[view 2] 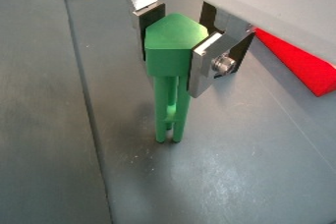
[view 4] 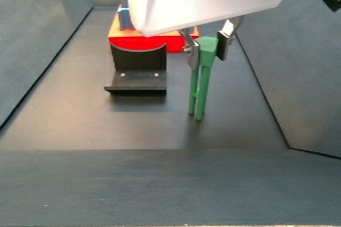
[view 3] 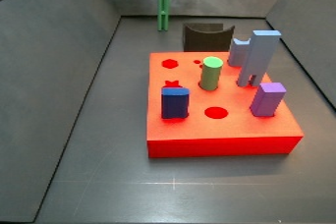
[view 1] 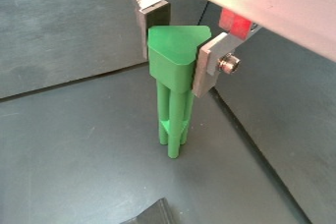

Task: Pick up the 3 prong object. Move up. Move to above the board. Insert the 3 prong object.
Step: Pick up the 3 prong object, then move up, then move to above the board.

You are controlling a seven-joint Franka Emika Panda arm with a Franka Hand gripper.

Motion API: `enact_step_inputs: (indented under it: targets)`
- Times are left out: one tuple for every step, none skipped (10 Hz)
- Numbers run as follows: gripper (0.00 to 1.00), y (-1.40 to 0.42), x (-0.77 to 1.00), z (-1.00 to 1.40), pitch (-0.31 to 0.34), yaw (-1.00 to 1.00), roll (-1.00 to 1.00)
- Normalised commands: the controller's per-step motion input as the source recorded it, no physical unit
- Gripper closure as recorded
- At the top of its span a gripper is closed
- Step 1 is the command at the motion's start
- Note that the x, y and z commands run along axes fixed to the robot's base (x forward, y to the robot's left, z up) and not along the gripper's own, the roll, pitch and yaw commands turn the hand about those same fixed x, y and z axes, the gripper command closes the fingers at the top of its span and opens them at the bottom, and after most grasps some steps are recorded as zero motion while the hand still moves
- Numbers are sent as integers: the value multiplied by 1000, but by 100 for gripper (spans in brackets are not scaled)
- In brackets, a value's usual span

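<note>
The 3 prong object (view 3: 163, 7) is a tall green post. It stands upright on the dark floor near the back wall, beyond the board (view 3: 223, 145). It also shows in the wrist views (view 1: 171, 81) (view 2: 168, 71) and in a side view (view 4: 200, 77). Its prongs reach down to the floor. My gripper (view 1: 184, 49) (view 2: 175, 43) (view 4: 209, 44) is shut on the post's wide triangular top, one silver finger on each side. The board is a flat red block with shaped holes; one red corner (view 2: 296, 61) shows beside the gripper.
A dark curved block (view 3: 203, 36) (view 4: 138, 77) stands between the post and the board. On the board stand a short green cylinder (view 3: 210, 73), a tall grey-blue piece (view 3: 256, 59), a purple block (view 3: 269, 98) and a blue block (view 3: 175, 102). Grey walls enclose the floor.
</note>
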Motion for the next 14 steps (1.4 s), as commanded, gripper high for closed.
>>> enact_step_inputs:
  targets:
    - [100,0,0,0,0,0,0]
    - [100,0,0,0,0,0,0]
    - [100,0,0,0,0,0,0]
    - [100,0,0,0,0,0,0]
    - [100,0,0,0,0,0,0]
    - [100,0,0,833,0,0,0]
    - [100,56,-4,796,16,33,9]
    - [100,47,-4,615,62,22,27]
    - [100,27,8,393,92,13,50]
    - [100,22,14,282,103,15,56]
    - [100,-221,268,1000,-63,287,1]
    - [100,-227,269,1000,-46,274,1]
    - [100,-206,239,1000,-5,206,3]
    - [100,-177,210,1000,35,125,17]
